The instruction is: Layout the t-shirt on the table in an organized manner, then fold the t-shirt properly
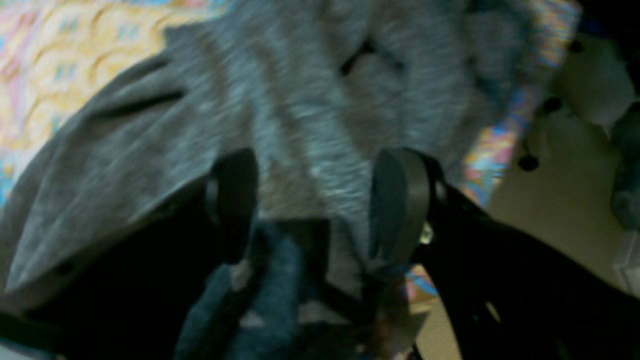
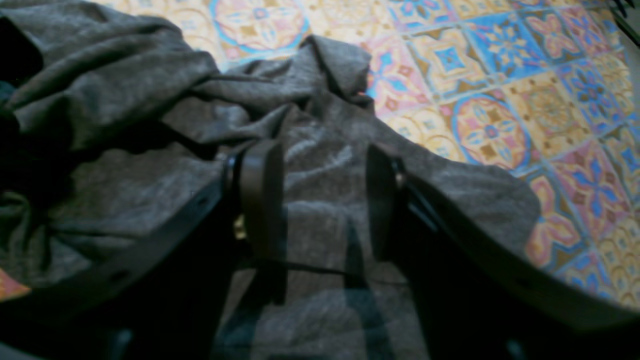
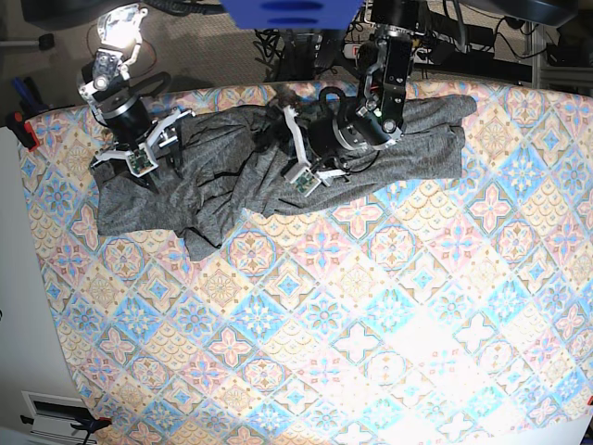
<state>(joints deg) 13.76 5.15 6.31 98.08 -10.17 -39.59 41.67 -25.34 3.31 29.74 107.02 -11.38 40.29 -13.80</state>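
Your grey t-shirt (image 3: 269, 167) is lying bunched up along the 12 o'clock edge of the tiled table (image 3: 371, 324), stretching from 10 o'clock to 1 o'clock. Your left claw (image 1: 312, 200) is hanging half open over the shirt's middle, holding nothing. Your right claw (image 2: 322, 200) is hovering half open over the shirt's 10 o'clock end, also holding nothing.

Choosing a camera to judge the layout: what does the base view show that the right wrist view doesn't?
Only base: the whole rumpled charcoal-grey knit t-shirt stretched along the far edge of the tile-patterned table, plus both arms and the left end effector.
Only right wrist: a close look at folds between the open right end effector.
Both: grey fabric on patterned cloth.
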